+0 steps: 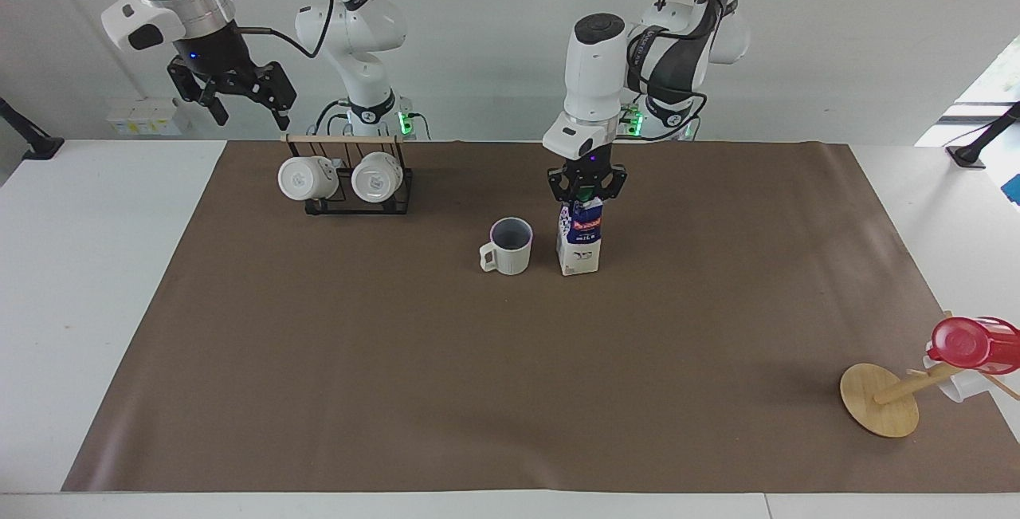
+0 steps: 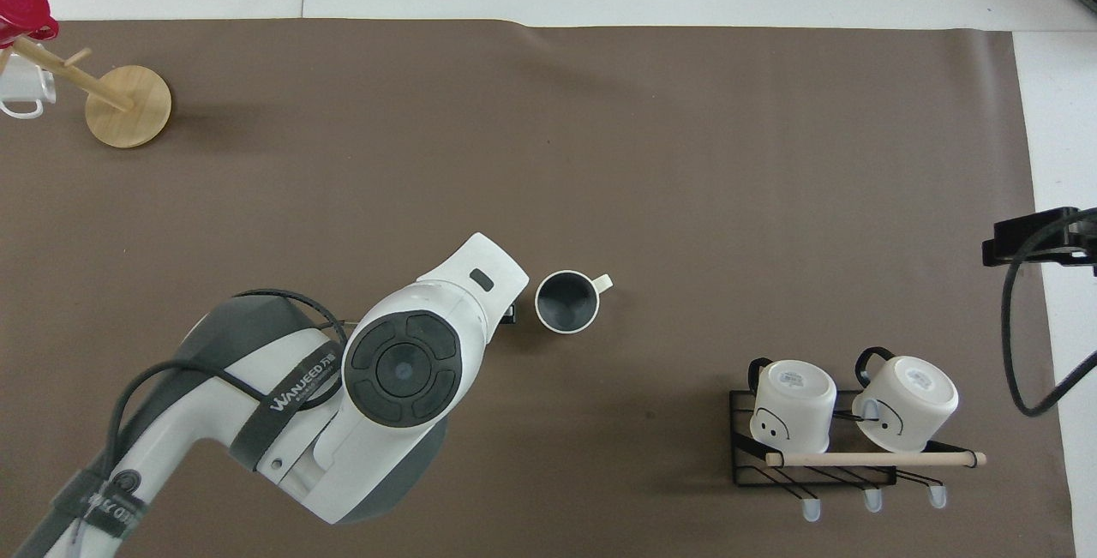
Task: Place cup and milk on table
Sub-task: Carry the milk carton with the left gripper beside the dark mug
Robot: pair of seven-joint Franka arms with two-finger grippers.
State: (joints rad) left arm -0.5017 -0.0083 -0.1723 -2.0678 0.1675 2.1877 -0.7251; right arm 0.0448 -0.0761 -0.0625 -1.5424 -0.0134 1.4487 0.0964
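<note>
Setting down: milk point(image 1: 579, 246) should land flat before the left gripper point(image 1: 586, 190) lets go straight up.
Grip: left gripper clenched on the carton's top.
Milk: upright on the table point(image 1: 510, 359), just beside the cup point(image 1: 508, 245), toward the left arm's end.
Right gripper point(image 1: 239, 100): spread, waiting high up beside the rack point(image 1: 347, 176).

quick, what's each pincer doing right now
Left pincer: closed on the top of the milk, which stands beside the cup.
Right pincer: open, empty, waiting high up beside the mug rack.
</note>
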